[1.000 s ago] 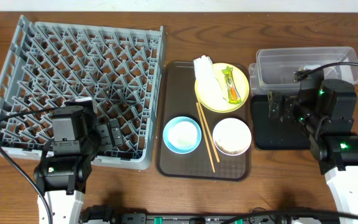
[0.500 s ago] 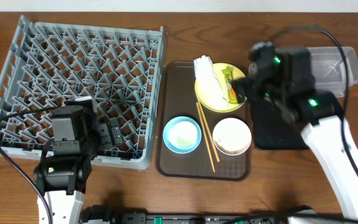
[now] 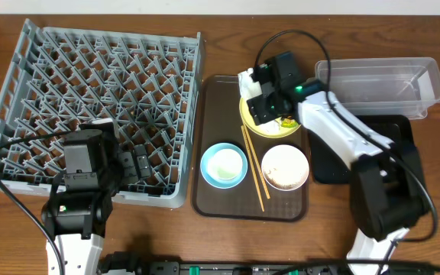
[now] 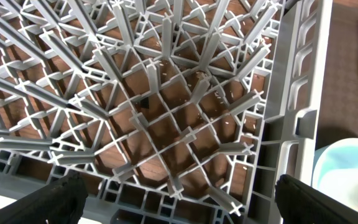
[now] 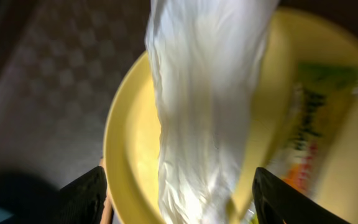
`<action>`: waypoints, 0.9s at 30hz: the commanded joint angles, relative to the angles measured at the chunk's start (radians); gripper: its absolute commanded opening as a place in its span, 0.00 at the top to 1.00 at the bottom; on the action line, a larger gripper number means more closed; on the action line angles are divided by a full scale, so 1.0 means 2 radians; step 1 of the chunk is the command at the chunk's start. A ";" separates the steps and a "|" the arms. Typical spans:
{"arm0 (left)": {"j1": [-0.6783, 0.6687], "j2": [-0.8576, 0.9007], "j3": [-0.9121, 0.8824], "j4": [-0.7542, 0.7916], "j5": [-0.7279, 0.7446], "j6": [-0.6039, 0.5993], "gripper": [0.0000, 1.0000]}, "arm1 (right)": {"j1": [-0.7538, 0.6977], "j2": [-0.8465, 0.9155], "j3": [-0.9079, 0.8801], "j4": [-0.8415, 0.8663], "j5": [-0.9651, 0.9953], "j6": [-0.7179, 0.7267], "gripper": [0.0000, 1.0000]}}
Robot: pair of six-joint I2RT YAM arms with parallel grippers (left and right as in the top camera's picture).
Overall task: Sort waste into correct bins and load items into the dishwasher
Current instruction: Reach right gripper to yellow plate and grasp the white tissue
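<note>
Jaws of the right gripper [image 5: 182, 202] are seen spread wide, straddling the crumpled white napkin [image 5: 204, 106], which lies on the yellow plate [image 5: 126, 149] beside the snack wrapper [image 5: 312, 130]. The plate is set on the brown tray [image 3: 218, 191]. Jaws of the left gripper [image 4: 179, 202] are likewise held apart above the grey dish rack [image 4: 166, 112].

1. One brown rectangular serving tray [image 3: 214, 103].
2. One large grey plastic dish rack [image 3: 90, 76], left of it.
3. One round yellow plate [image 5: 135, 149].
4. Two bowls on the tray: one light blue bowl [image 3: 224, 166], one white bowl [image 3: 285, 167].
5. Two thin wooden chopsticks [image 3: 253, 168].
6. One crumpled white paper napkin [image 5: 204, 106].
7. One green-and-orange snack wrapper [image 5: 312, 130].
8. One clear rectangular plastic tub [image 3: 376, 80], right of the tray.
9. One shallow black rectangular tray [image 3: 331, 164].
</note>
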State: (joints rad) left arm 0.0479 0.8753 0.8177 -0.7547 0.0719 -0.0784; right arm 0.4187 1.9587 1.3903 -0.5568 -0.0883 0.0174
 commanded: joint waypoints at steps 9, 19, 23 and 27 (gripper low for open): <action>0.001 0.000 0.011 0.000 -0.001 -0.002 0.01 | 0.008 0.058 0.010 0.014 0.031 0.055 0.83; 0.001 0.000 0.011 0.000 -0.001 -0.002 0.01 | -0.071 -0.084 0.034 -0.005 0.163 0.252 0.99; 0.001 0.000 0.010 0.000 -0.001 -0.002 0.01 | -0.125 -0.097 0.034 -0.025 0.179 0.383 0.99; 0.001 0.000 0.010 0.000 -0.001 -0.002 0.01 | -0.175 -0.092 0.034 -0.030 0.178 0.484 0.93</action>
State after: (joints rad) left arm 0.0479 0.8753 0.8177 -0.7551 0.0719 -0.0780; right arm 0.1093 1.7611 1.4593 -0.6163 0.2340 0.7647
